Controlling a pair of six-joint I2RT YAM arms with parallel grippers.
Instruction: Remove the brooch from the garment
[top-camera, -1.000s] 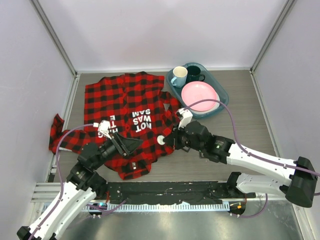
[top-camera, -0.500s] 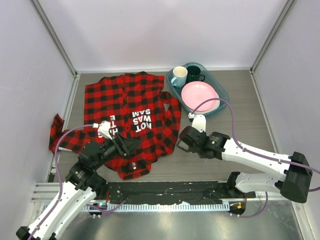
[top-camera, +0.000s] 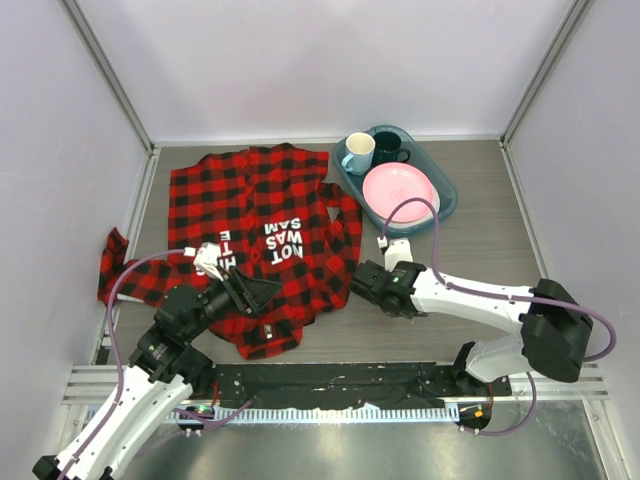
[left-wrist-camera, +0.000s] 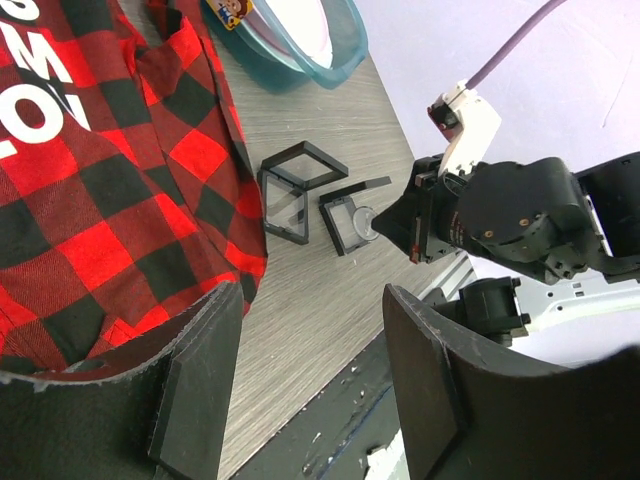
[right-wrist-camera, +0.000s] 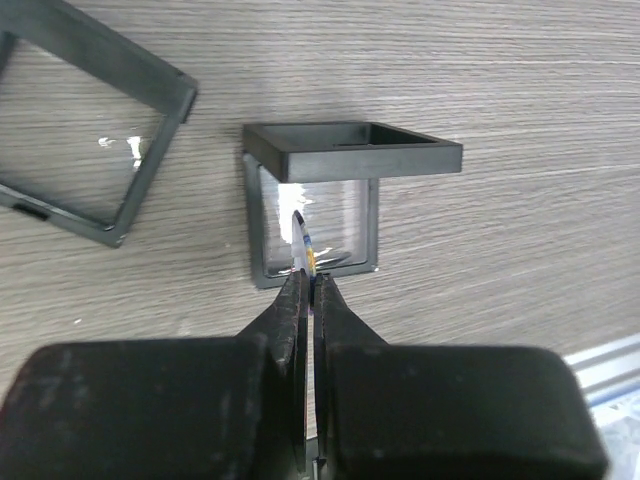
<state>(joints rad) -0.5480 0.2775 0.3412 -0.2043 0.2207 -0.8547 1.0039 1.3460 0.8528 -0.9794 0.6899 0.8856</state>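
The red-and-black checked garment lies spread on the table, white lettering up; its side edge shows in the left wrist view. My right gripper is shut on the small round brooch, held edge-on just above an open clear box with a black frame. In the left wrist view the brooch sits at the box, off the garment. In the top view my right gripper is just right of the shirt's edge. My left gripper is open and empty over the upper part of the shirt; the left wrist view shows it too.
A second open black-framed box lies beside the first, next to the shirt edge. A blue tray at the back right holds a pink plate, a white mug and a dark mug.
My right gripper has pulled away from the shirt's edge with the brooch, turned downward and lowered over the small box on the table. The left arm has stayed still.
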